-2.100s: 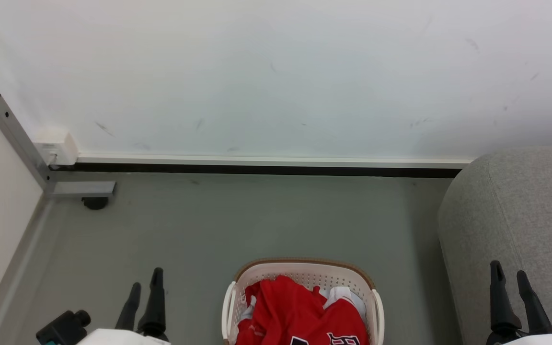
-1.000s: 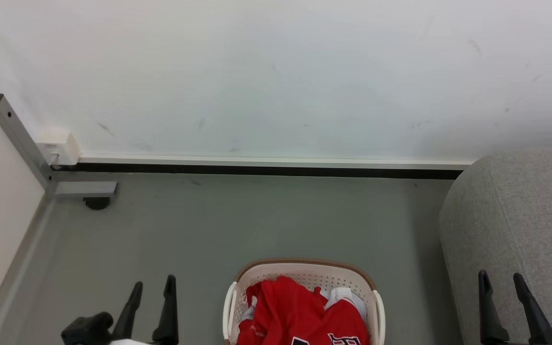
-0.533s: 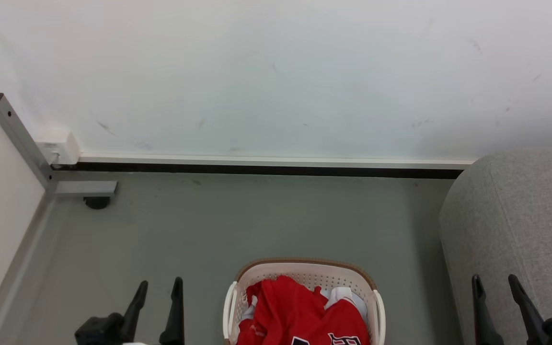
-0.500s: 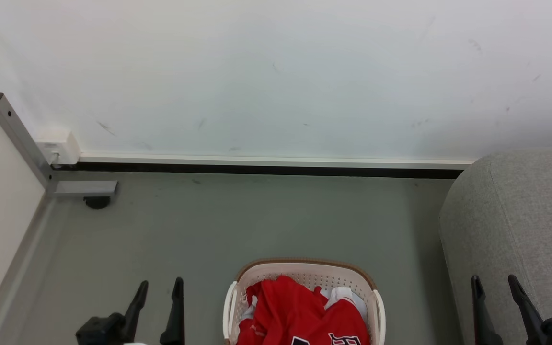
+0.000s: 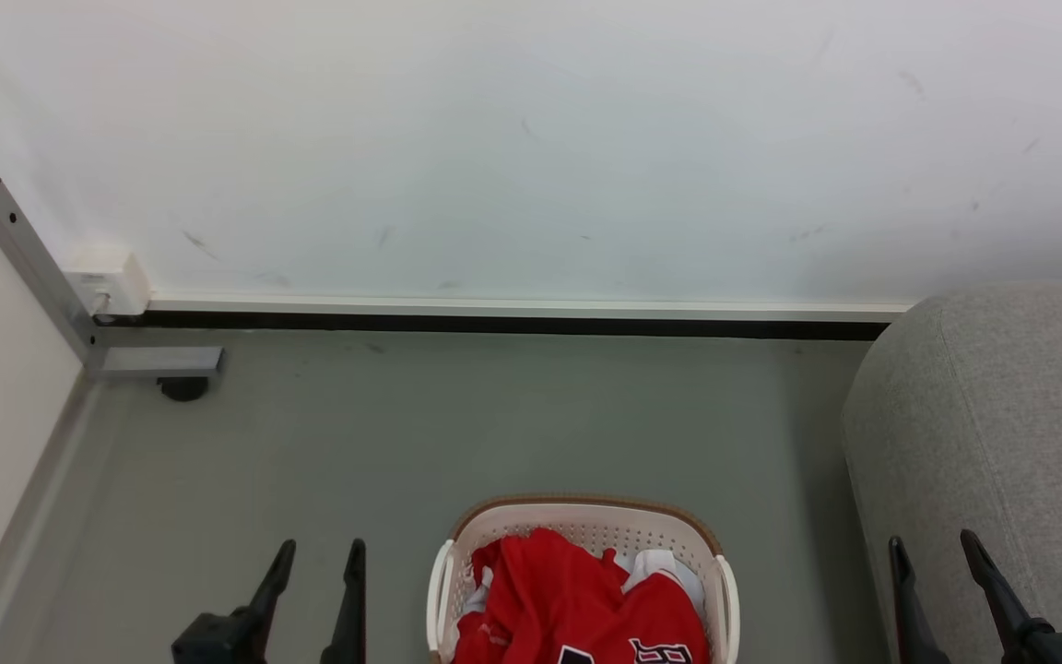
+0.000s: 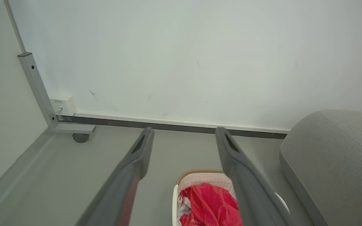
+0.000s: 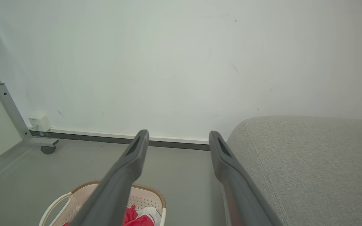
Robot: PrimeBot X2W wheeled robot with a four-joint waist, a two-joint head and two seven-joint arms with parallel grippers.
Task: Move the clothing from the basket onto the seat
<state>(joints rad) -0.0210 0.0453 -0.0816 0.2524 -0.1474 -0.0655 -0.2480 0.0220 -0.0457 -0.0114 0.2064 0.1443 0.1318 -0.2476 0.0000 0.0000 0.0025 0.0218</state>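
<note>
Red fabric, the clothing (image 5: 577,604), lies crumpled in a heap inside the basket (image 5: 586,514), a cream perforated tub with a brown rim, standing on the grey floor (image 5: 494,415) at the bottom centre of the head view. Black lettering shows at the heap's near edge and a bit of white cloth (image 5: 662,564) beside it. The garments look light, soft and floppy, so they would likely drape and trail; a pinch on a raised fold atop the heap seems the best hold. The left gripper (image 5: 322,549) hovers left of the basket, the right gripper (image 5: 931,542) in front of the grey upholstered seat (image 5: 1001,415) to the right; both have jaws spread apart, holding nothing.
</note>
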